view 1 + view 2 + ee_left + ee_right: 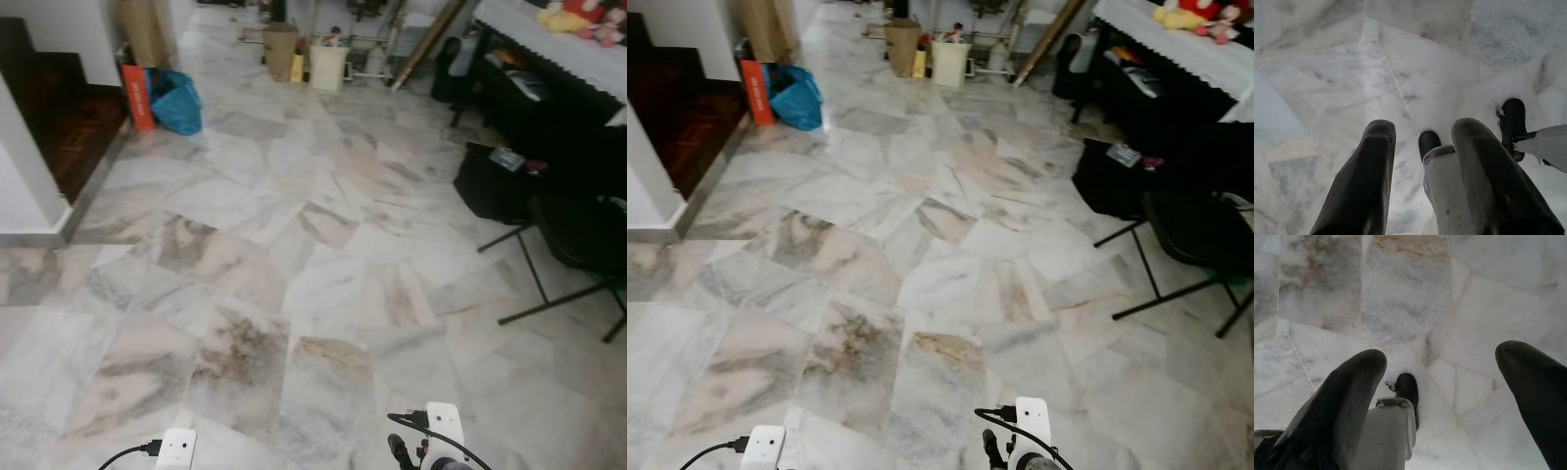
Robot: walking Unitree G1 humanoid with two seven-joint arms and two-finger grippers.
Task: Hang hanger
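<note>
Both arms hang low at my sides over a marble floor (294,294). Their white wrist housings show at the bottom edge of the eye views, the left wrist (176,448) and the right wrist (443,423). In the left wrist view my left gripper (1425,129) points down at the tiles, open, with nothing held; my own white leg and black foot (1429,143) show behind the gap. My right gripper (1442,355) is spread wide open above the floor, also with nothing held.
A black folding chair (578,235) and a low black stool (495,181) stand at the right, beside a table with a white cloth (558,44). A blue bag (176,103), an orange box (137,96) and bins (328,67) sit far ahead. Dark wooden steps (49,117) are at the left.
</note>
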